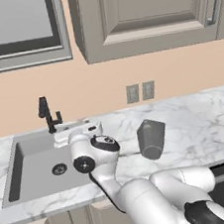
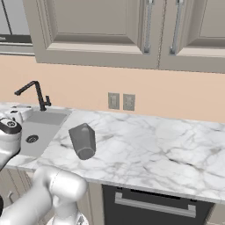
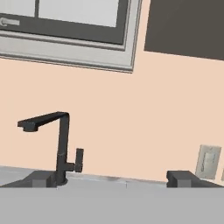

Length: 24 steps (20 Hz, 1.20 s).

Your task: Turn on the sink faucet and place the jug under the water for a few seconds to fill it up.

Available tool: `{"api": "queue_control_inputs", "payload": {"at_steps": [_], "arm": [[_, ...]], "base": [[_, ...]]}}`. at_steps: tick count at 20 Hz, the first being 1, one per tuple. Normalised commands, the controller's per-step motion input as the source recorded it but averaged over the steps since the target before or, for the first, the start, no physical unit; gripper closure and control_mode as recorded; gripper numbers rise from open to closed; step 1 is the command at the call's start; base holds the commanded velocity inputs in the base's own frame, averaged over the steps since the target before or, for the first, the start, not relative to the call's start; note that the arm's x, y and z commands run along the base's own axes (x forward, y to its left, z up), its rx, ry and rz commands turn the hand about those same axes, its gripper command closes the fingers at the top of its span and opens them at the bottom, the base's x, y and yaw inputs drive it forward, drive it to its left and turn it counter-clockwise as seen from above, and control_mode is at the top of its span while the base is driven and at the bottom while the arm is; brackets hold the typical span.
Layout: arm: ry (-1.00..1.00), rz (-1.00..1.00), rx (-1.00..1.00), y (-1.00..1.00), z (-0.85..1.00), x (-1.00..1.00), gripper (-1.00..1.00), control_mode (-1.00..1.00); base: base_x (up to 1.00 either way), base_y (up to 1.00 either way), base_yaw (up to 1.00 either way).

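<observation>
Matte black and slim, the sink faucet (image 1: pixel 47 115) is standing at the back edge of the grey rectangular sink (image 1: pixel 28 165), its tall spout upright, its angled head reaching out over the basin and its small side lever (image 3: pixel 78 159) sitting upright beside the stem. No stream is showing at the head. The sink is sitting in the left part of the white marble counter (image 2: pixel 154 145), with its round dark drain (image 1: pixel 59 169) near the middle of the basin floor. The dark grey faceted jug (image 1: pixel 151 139) is standing on the counter to the right of the sink, well apart from the faucet and nearer the counter's front edge than the wall.

The white arm is rising from the base, bending at a dark-jointed elbow and reaching forward over the sink's right rim, with the hand held roughly level and facing the faucet and the peach wall. The gripper (image 3: pixel 113 179) is empty, its two dark fingertips (image 3: pixel 41 178) spread wide apart.
</observation>
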Motion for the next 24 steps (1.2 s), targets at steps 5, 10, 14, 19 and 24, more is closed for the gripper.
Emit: {"api": "queue_control_inputs", "payload": {"at_steps": [5,10,14,19,24], "arm": [[0.00,0.00,0.06,0.03,0.00,0.42,-1.00,-1.00],[-0.02,0.00,0.00,0.04,-0.01,0.31,-1.00,-1.00],[0.00,0.00,0.00,0.00,-0.05,0.29,-1.00,-1.00],[0.00,0.00,0.00,0.00,-0.11,0.33,-1.00,-1.00],[0.00,0.00,0.00,0.00,-0.14,0.28,-1.00,-1.00]], "base": [[0.00,0.00,0.00],[0.00,0.00,0.00],[0.00,0.00,0.00],[0.00,0.00,0.00],[0.00,0.00,0.00]]}}
